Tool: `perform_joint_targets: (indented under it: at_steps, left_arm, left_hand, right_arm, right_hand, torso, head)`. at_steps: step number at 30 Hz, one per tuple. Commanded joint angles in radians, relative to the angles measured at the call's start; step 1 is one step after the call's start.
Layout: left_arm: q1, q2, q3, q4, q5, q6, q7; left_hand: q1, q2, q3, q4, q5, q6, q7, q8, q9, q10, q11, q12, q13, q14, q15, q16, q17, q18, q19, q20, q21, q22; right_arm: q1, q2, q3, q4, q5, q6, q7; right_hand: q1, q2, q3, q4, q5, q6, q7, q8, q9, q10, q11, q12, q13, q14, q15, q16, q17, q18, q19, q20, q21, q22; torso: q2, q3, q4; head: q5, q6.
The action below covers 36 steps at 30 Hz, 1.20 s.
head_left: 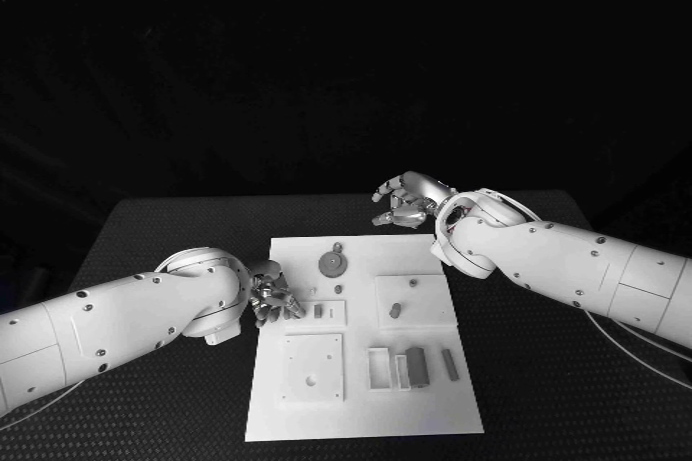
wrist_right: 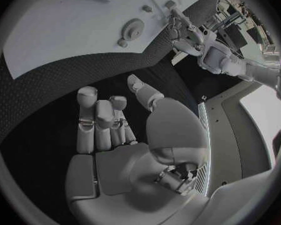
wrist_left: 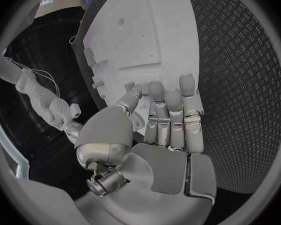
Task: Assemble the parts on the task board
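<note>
Left hand (head_left: 271,293), fingers loosely curled and probably holding a small part, is hovering at the task board's (head_left: 361,421) left edge, nearer its parts (head_left: 392,309) than the empty right hand (head_left: 410,199) beyond the far edge.

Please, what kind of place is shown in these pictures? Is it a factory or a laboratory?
Probably a robotics laboratory or test station, not a factory line. A white task board with small grey parts lies on a black table against a dark backdrop, and the left hand works over it while the right hand idles beyond its far edge.
</note>
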Motion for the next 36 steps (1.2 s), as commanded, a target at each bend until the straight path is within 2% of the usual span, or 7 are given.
perform_joint_targets:
  at_steps: [1, 13, 18, 36]
  left_arm:
    - [-0.007, 0.003, -0.006, -0.001, -0.007, 0.037, -0.02]
    - [-0.007, 0.021, -0.006, -0.001, -0.073, 0.013, -0.038]
    - [-0.006, 0.029, -0.006, -0.001, -0.099, 0.001, -0.041]
    - [-0.006, 0.041, -0.006, 0.0, -0.086, -0.037, -0.035]
  left_hand:
    - [0.033, 0.025, 0.065, -0.058, 0.003, 0.007, -0.001, 0.003, 0.001, 0.002, -0.002, 0.006, 0.002, 0.0, -0.006, 0.005, 0.002, -0.012, 0.0, -0.003, 0.003, 0.021]
    - [0.033, 0.025, 0.066, -0.058, 0.003, 0.006, -0.001, 0.003, 0.001, 0.002, -0.002, 0.006, 0.002, -0.001, -0.006, 0.005, 0.002, -0.012, 0.0, -0.003, 0.003, 0.022]
    - [0.033, 0.025, 0.067, -0.058, 0.003, 0.006, -0.001, 0.003, 0.002, 0.001, -0.002, 0.006, 0.002, -0.001, -0.006, 0.005, 0.002, -0.012, 0.0, -0.003, 0.003, 0.022]
    - [0.022, 0.021, 0.066, -0.053, 0.003, 0.006, 0.0, 0.002, 0.002, 0.002, -0.001, 0.006, 0.002, 0.0, -0.006, 0.004, 0.002, -0.012, 0.002, -0.002, 0.004, 0.021]
  right_arm:
    - [-0.001, 0.001, 0.0, 0.002, -0.003, 0.009, 0.004]
    - [-0.001, -0.001, 0.0, 0.004, -0.003, 0.009, 0.004]
    - [-0.001, -0.001, 0.0, 0.004, -0.003, 0.009, 0.004]
    - [-0.001, -0.003, 0.0, 0.004, -0.003, 0.01, 0.003]
  right_hand:
    - [-0.008, -0.001, -0.002, 0.005, 0.004, -0.001, 0.007, 0.004, -0.002, -0.009, -0.002, 0.004, -0.001, -0.007, 0.002, 0.002, -0.002, 0.063, -0.001, -0.005, -0.005, 0.019]
    - [-0.008, -0.001, -0.002, 0.006, 0.004, -0.001, 0.007, 0.004, -0.002, -0.009, -0.002, 0.004, -0.002, -0.007, 0.002, 0.002, -0.002, 0.063, 0.0, -0.005, -0.005, 0.019]
    - [-0.008, -0.002, -0.002, 0.006, 0.004, -0.001, 0.007, 0.004, -0.002, -0.009, -0.002, 0.004, -0.002, -0.007, 0.002, 0.002, -0.002, 0.063, -0.001, -0.005, -0.005, 0.019]
    - [-0.008, -0.002, -0.002, 0.005, 0.004, -0.001, 0.007, 0.005, -0.002, -0.009, -0.002, 0.005, -0.003, -0.007, 0.002, 0.002, -0.002, 0.063, 0.0, -0.005, -0.005, 0.019]
  torso:
    - [0.0, 0.0004, 0.0003]
    - [0.001, 0.0016, -0.0007]
    - [0.0, 0.0009, -0.0005]
    - [0.0, -0.0008, 0.0001]
  head:
    - [0.002, 0.0]
    - [0.005, -0.002]
    - [0.006, -0.001]
    - [0.001, -0.002]
